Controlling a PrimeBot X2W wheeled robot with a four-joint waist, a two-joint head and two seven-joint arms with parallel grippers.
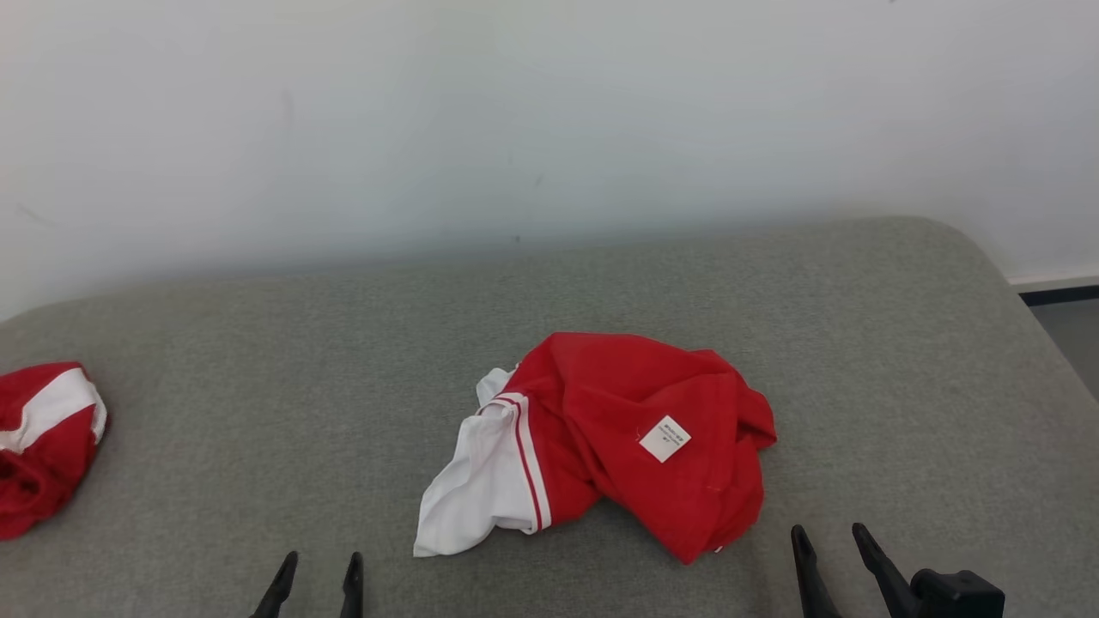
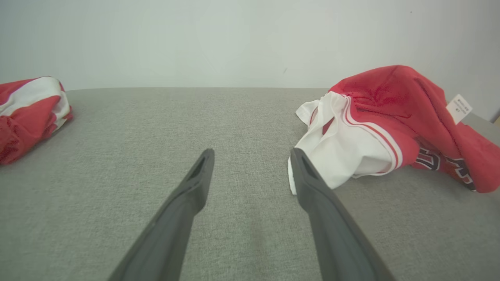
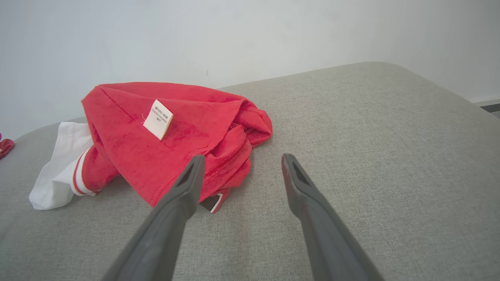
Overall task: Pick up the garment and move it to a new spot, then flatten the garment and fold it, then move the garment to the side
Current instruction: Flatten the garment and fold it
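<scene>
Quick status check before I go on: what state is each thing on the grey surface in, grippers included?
Red-and-white garment: crumpled in a heap, unfolded, not held.
White label: exposed on top of the red cloth.
Second red-and-white garment: bunched up at the far left.
Left gripper: open, holding nothing.
Right gripper: open, holding nothing.

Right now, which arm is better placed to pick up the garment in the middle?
Right, narrowly. The right tool is open, and the garment lies just beside its tips; the left tool, also open, sits a little further from the white end.
</scene>
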